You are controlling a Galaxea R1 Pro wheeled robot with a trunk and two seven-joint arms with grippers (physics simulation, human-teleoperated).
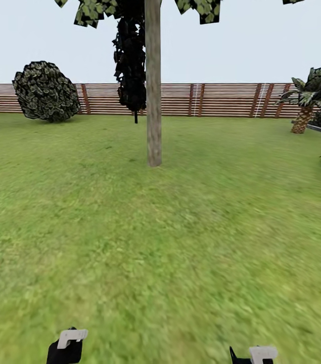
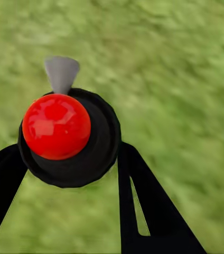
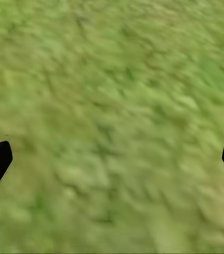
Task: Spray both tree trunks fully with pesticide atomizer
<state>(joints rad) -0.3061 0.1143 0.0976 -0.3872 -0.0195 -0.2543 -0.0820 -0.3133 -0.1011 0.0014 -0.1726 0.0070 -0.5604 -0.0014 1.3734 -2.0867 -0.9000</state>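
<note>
My left gripper (image 2: 68, 159) is shut on the pesticide atomizer (image 2: 64, 132), a black round body with a red ball top and a grey nozzle, held over grass. In the right wrist view my right gripper (image 3: 114, 156) is open above the lawn with nothing between its fingers. Both arm ends sit low at the head view's bottom edge, left (image 1: 66, 346) and right (image 1: 255, 355). One tree stands straight ahead in the garden. Its bare beige-grey tree trunk (image 1: 153, 86) rises from the grass, several metres from me, with green leaves (image 1: 94, 10) at the top.
Green lawn (image 1: 160, 242) stretches from me to the trunk. A brown slat fence (image 1: 221, 99) runs along the back. A round shrub (image 1: 46, 91) stands far left, a dark conifer (image 1: 131, 60) behind the trunk, and a short palm (image 1: 304, 108) far right.
</note>
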